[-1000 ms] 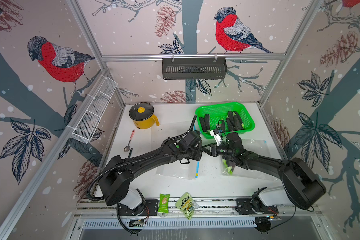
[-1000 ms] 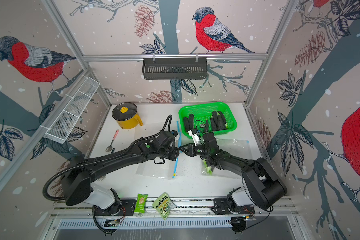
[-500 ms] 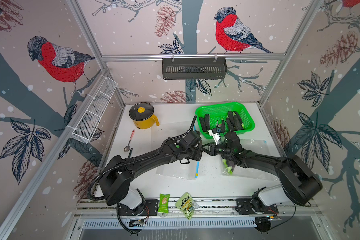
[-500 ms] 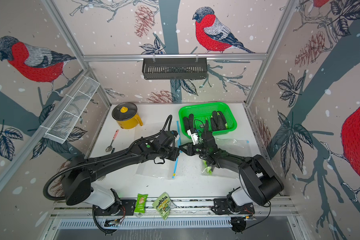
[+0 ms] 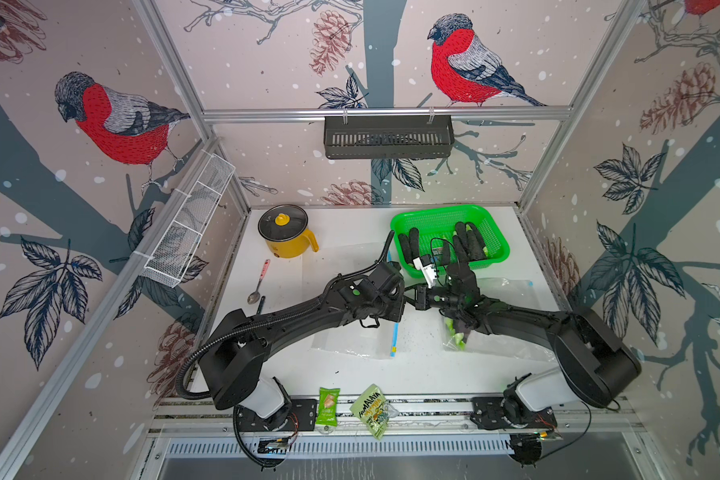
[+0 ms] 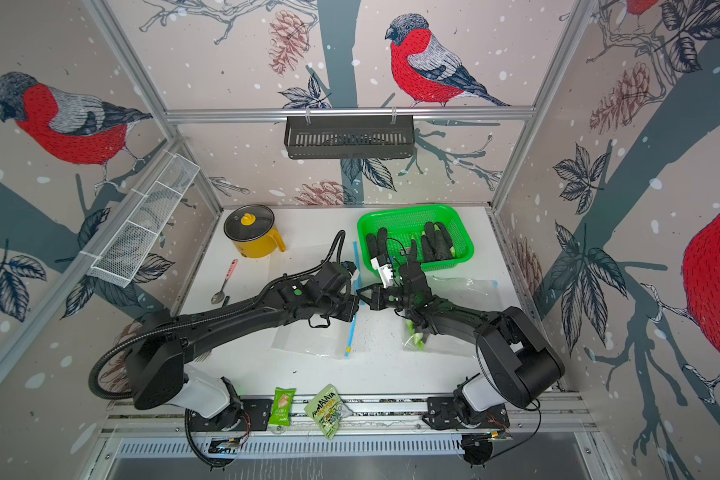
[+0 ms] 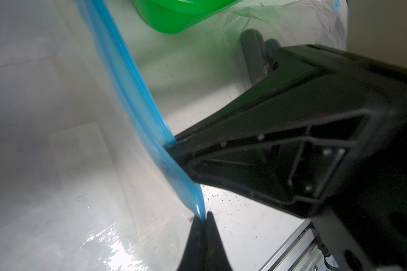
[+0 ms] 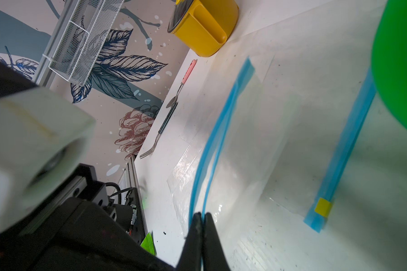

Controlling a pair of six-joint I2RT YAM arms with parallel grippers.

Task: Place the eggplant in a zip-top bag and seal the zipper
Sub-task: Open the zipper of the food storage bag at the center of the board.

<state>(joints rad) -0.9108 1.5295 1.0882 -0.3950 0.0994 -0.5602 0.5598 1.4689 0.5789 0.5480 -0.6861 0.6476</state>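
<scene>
The clear zip-top bag (image 5: 350, 340) with a blue zipper (image 5: 393, 340) lies mid-table, partly lifted at its mouth. My left gripper (image 7: 203, 219) is shut on the blue zipper strip (image 7: 132, 82). My right gripper (image 8: 201, 214) is shut on the same zipper (image 8: 219, 131) close by, where the two blue lips stand slightly apart. In both top views the two wrists meet above the bag's mouth, right gripper (image 6: 360, 293) pointing at the left wrist. Several dark eggplants (image 5: 466, 245) lie in the green basket (image 5: 491, 228); none is in the held bag.
A second zip bag (image 8: 338, 152) with a yellow tag lies by the basket. Another bag holding green-tipped vegetables (image 5: 458, 332) sits under the right arm. A yellow pot (image 5: 285, 232), spoon (image 5: 258, 282) and fork (image 8: 160, 131) are at left; snack packets (image 5: 329, 405) lie in front.
The right gripper's jaws have closed onto the bag's blue zipper. The left gripper stays shut on the zipper and both arms have hardly moved.
</scene>
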